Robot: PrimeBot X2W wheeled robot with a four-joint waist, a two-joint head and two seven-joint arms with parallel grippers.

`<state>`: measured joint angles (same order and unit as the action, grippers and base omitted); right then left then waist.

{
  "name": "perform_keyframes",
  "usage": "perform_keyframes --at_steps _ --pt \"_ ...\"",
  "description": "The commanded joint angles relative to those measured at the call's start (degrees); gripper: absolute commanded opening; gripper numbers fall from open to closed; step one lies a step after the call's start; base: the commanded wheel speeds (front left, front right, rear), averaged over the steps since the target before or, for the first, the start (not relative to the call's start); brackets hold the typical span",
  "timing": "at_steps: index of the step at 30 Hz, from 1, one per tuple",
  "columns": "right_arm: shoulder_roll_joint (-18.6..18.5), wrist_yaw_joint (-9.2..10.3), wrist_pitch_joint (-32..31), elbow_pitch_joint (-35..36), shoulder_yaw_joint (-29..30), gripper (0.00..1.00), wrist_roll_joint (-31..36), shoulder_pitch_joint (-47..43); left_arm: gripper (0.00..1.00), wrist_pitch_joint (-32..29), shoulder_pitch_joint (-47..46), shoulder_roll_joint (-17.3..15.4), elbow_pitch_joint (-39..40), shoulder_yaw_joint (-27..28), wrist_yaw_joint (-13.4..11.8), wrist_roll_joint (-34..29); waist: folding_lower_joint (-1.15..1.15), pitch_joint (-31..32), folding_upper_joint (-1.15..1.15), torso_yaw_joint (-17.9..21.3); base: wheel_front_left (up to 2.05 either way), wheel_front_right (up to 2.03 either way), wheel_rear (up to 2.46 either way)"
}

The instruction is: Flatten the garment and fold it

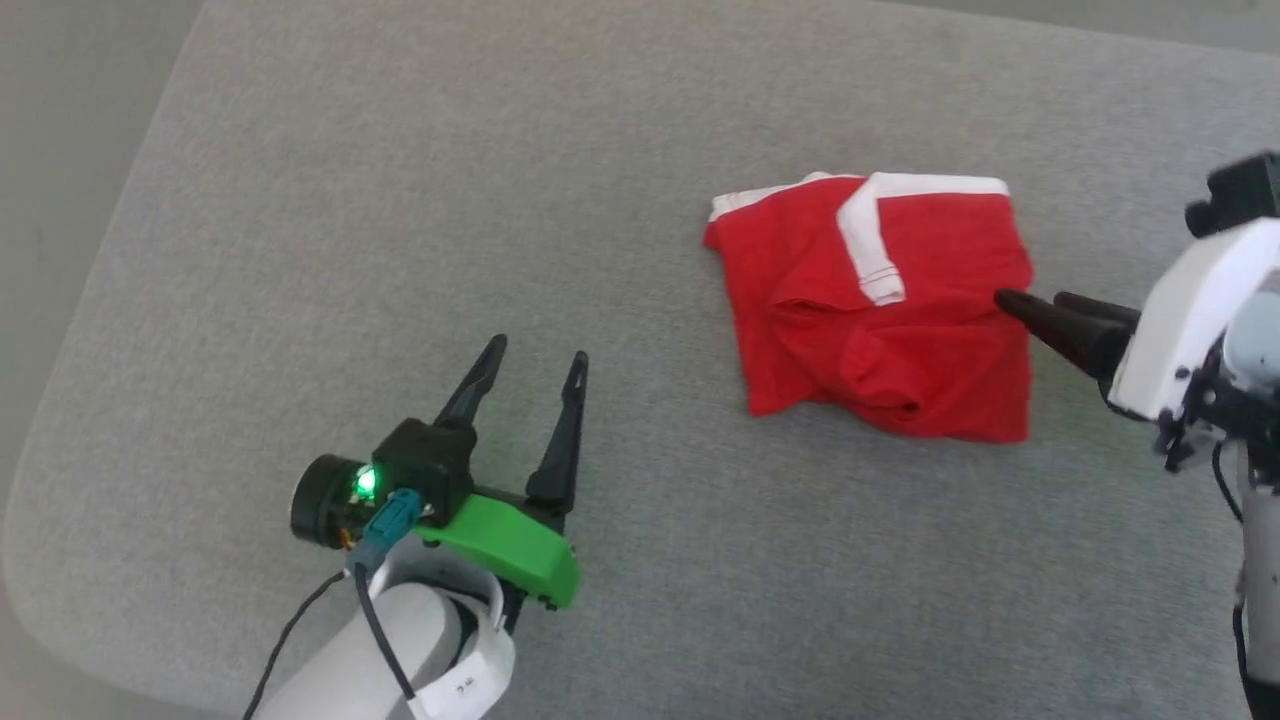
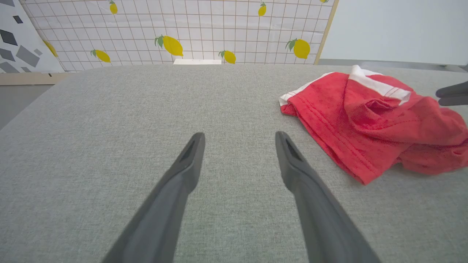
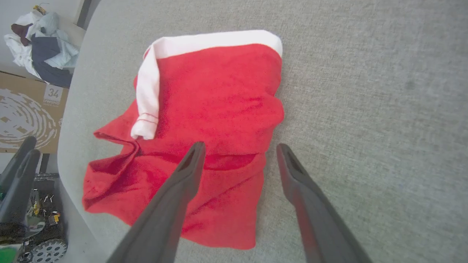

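Left hand [image 1: 538,350] agape; garment's [image 1: 900,340] white edge [image 1: 940,184] lies far.

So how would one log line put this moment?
garment: bunched on grey surface | left end effector: open, apart from garment | right end effector: open, over garment's edge
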<state>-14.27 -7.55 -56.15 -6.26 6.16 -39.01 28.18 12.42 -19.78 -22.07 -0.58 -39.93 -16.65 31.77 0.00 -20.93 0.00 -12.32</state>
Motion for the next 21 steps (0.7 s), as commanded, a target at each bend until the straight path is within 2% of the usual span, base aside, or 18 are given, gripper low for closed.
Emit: perform_keyframes --at_steps 1,5,11,12,13,21 --pt "0.43 0.06 -1.16 -1.16 0.03 1.00 1.01 1.33 1.00 0.42 -0.98 0.43 -0.19 -0.13 0.20 -0.04 0.00 -1.52 0.00 -1.72 0.00 0.00 0.00" --pt "0.87 0.06 -2.76 -3.73 -0.82 1.00 3.55 2.66 1.00 0.72 -1.36 1.26 -0.81 -0.47 0.52 0.00 0.00 -2.37 0.00 -3.15 0.00 0.00 0.00" --pt "1.59 0.06 -1.96 -5.96 -2.09 1.00 5.74 1.83 1.00 1.13 -1.84 2.49 -1.95 -0.84 0.86 0.08 0.00 -2.81 0.00 -4.93 0.00 0.00 0.00" --pt "1.53 0.06 -1.69 -6.05 -2.50 0.45 5.96 1.59 1.00 1.19 -1.85 2.59 -2.10 -0.85 0.90 0.10 0.00 -2.80 0.00 -5.06 0.00 0.00 0.00" --pt "1.39 0.06 -1.32 -6.14 -2.97 0.00 6.15 1.27 1.00 1.25 -1.86 2.70 -2.28 -0.88 0.94 0.12 0.00 -2.77 0.00 -5.22 0.00 0.00 0.00" --pt "-1.94 0.06 3.10 -5.49 -7.38 0.00 6.08 0.23 1.00 1.53 -1.26 2.90 -3.81 -1.05 1.21 0.47 0.00 -0.26 0.00 -4.45 0.00 0.00 0.00"
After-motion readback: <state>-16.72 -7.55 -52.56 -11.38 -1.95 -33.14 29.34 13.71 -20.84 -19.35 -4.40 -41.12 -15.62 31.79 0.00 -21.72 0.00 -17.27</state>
